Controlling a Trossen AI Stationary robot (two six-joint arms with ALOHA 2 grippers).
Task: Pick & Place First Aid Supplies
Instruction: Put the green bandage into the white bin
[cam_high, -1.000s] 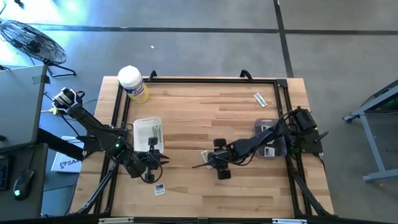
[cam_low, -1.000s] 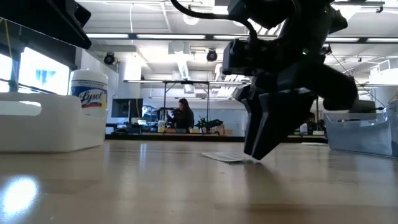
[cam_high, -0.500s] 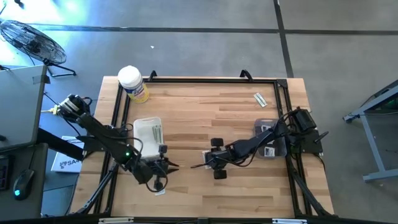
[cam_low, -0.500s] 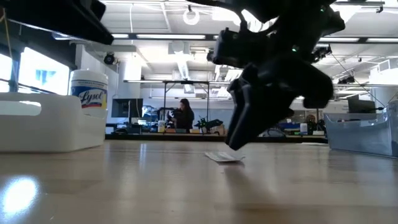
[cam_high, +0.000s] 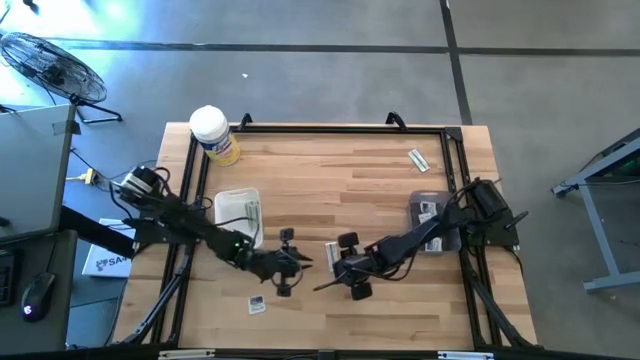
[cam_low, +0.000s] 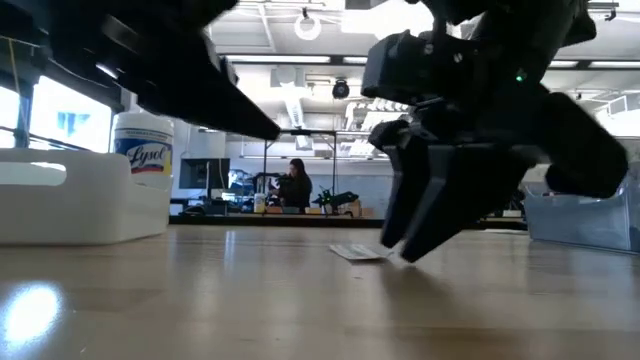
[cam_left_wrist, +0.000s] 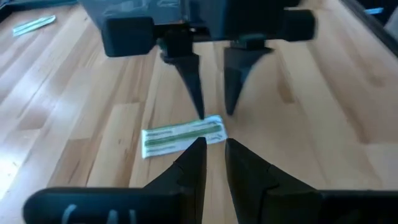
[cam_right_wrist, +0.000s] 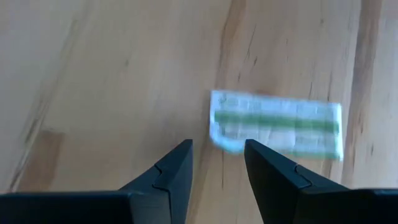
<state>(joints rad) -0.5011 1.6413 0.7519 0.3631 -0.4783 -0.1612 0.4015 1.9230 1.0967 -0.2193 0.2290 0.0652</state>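
I have both arms meeting mid-table over the butcher-block table (cam_high: 380, 190), its pale wood planks striped with darker grain. The left gripper (cam_high: 297, 262) and the right gripper (cam_high: 322, 268) point at each other, tips near but apart. Between them lies one wrapped strip (cam_left_wrist: 182, 135), a narrow flat packet, pale with a green band along its length, flat on the wood.

From the left wrist I see my own two dark, wedge-shaped fingers (cam_left_wrist: 189, 163) with a slim gap between them, nothing pinched, and the strip just beyond their tips; the other arm's pointed fingers stand upright just past it. The right wrist shows that gripper's fingers (cam_right_wrist: 173, 171) parted, bare wood in the gap, the strip (cam_right_wrist: 275, 125) lying a little ahead and to one side.

The overhead camera gives me the rest: a white square packet (cam_high: 257, 304) with dark print near the table's front edge, another strip (cam_high: 418, 159) toward the far right corner, a white rectangular bin (cam_high: 232, 205) holding strips beside the left arm, a clear bin (cam_high: 425, 210) under the right arm, and a yellow canister (cam_high: 214, 135) with a round white lid at the far left corner.

The low camera alone shows the strip's (cam_low: 360, 252) thin, slightly lifted edge, and a person (cam_low: 295, 185) far back in the room.
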